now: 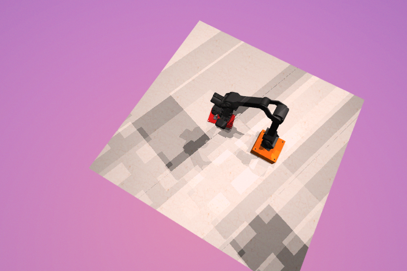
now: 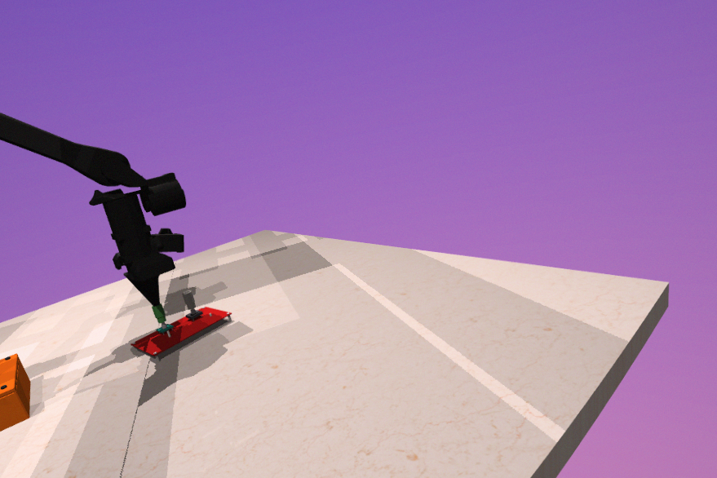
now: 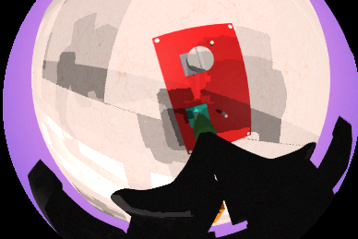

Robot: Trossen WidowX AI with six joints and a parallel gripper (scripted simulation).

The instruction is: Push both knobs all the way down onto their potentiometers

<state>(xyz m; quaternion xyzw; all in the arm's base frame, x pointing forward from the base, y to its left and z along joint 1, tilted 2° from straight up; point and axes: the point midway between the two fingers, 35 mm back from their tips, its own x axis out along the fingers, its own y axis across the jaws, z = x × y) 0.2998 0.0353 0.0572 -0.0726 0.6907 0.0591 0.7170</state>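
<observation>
The red circuit board stands on short legs. A green knob sits above its teal potentiometer, with a bit of shaft showing between them. A grey knob stands higher than its grey potentiometer, with a gap between. My gripper is shut and empty, pointing down with its tips at the green knob's top; touching or just above, I cannot tell. The arm hides the green knob in the top view.
The arm's orange base stands beside the board, and the arm arches from it over the board. The grey knob is on the board's far side from the base. Shadows fall around the board.
</observation>
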